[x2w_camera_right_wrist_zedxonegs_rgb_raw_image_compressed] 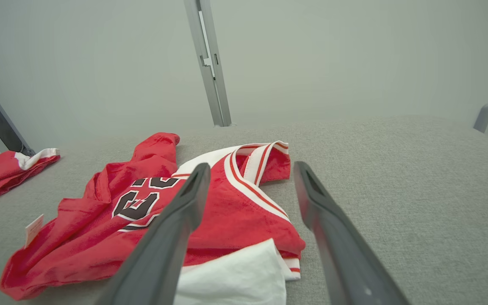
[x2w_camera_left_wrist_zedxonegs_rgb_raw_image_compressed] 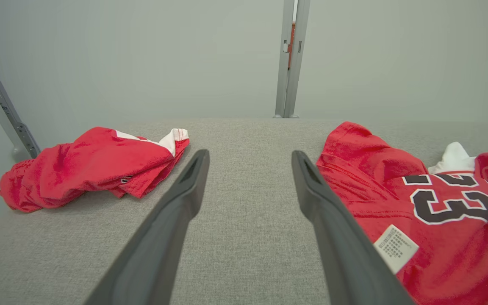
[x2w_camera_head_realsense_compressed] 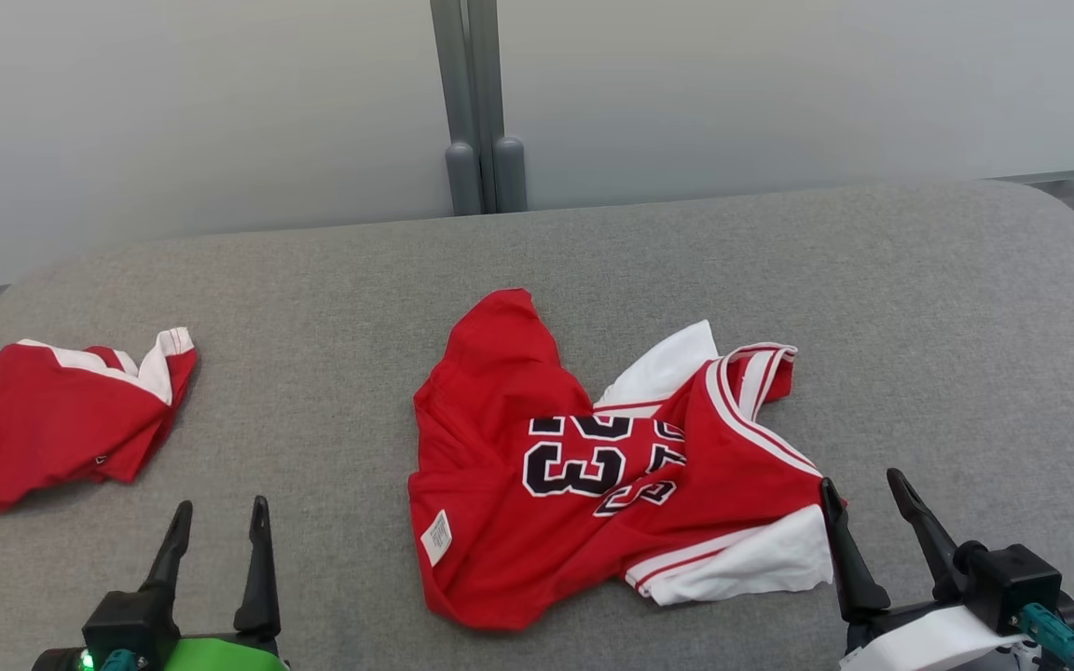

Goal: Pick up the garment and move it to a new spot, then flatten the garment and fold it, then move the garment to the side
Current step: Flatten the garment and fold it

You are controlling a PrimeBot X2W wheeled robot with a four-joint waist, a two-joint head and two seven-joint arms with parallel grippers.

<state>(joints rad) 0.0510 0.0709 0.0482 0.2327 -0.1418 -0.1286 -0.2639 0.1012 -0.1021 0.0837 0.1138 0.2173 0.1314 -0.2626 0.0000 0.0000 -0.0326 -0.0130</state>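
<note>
I am holding my left gripper (x2w_camera_head_realsense_compressed: 222, 508) wide open with nothing in it, low over bare grey cloth at the near left. My right gripper (x2w_camera_head_realsense_compressed: 861, 483) is just as open and just as empty at the near right. Its inner finger is hanging just beside the white sleeve (x2w_camera_head_realsense_compressed: 751, 559) of the jersey (x2w_camera_head_realsense_compressed: 537, 457); whether it is touching I cannot tell. I am taking that jersey as my garment. It is lying crumpled in the middle of the grey padded table (x2w_camera_head_realsense_compressed: 919, 308), number side up, with its label (x2w_camera_head_realsense_compressed: 437, 538) turned out at the near left hem. I am judging it to be light, thin and limp. It is likely slippery knit, so it will be sagging and sliding the moment I lift it, and a pinch on a single layer may be dragging the rest along in a bunch. The firmest holds look like the white sleeve close to my right fingers and the near hem by the label for my left, with the striped trim (x2w_camera_head_realsense_compressed: 756, 373) farther back as a thicker edge. Well apart on the left, a second red garment (x2w_camera_head_realsense_compressed: 52, 419) is lying in a loose heap. Beyond the table's far edge a pale wall and a grey post (x2w_camera_head_realsense_compressed: 476, 102) are standing.
</note>
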